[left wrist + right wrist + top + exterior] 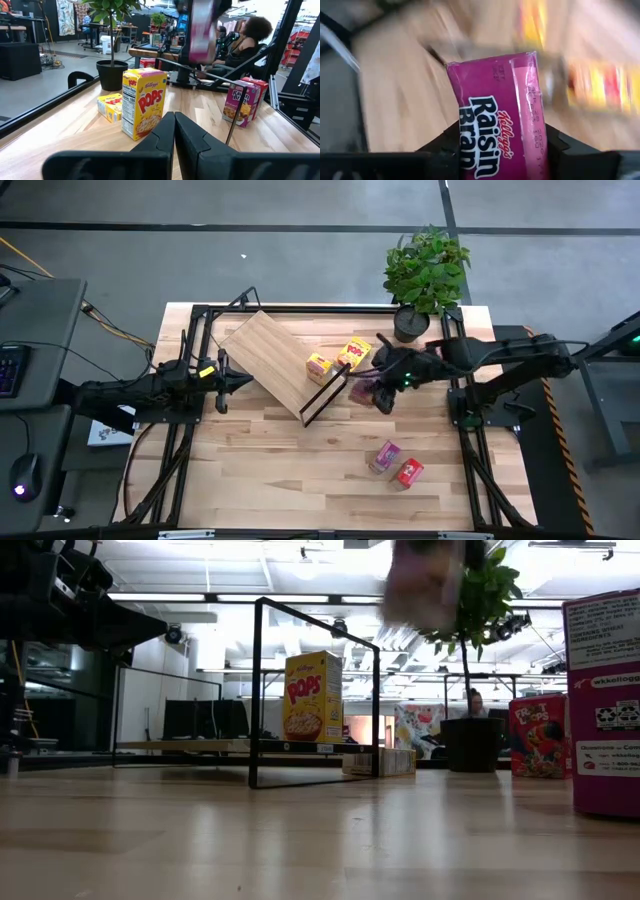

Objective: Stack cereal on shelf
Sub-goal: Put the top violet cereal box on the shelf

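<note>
- Clamping a pink-purple Raisin Bran box [500, 115], the right end effector [385, 395] hangs just beside the shelf [268, 358].
- Light, stiff, crushable card; probably best gripped across broad faces.

We see a butcher-block table [300, 470] carrying a light wood shelf [265, 350] that lies at an angle, its black wire frame [325, 392] at the end nearer the potted plant [425, 275]. On the shelf board near that frame, one yellow cereal box [355, 353] stands upright and another yellow box [319, 366] lies flat beside it. On the bare tabletop, well away from the shelf, a pink-purple box [384, 456] and a red box [409, 472] sit side by side.
</note>
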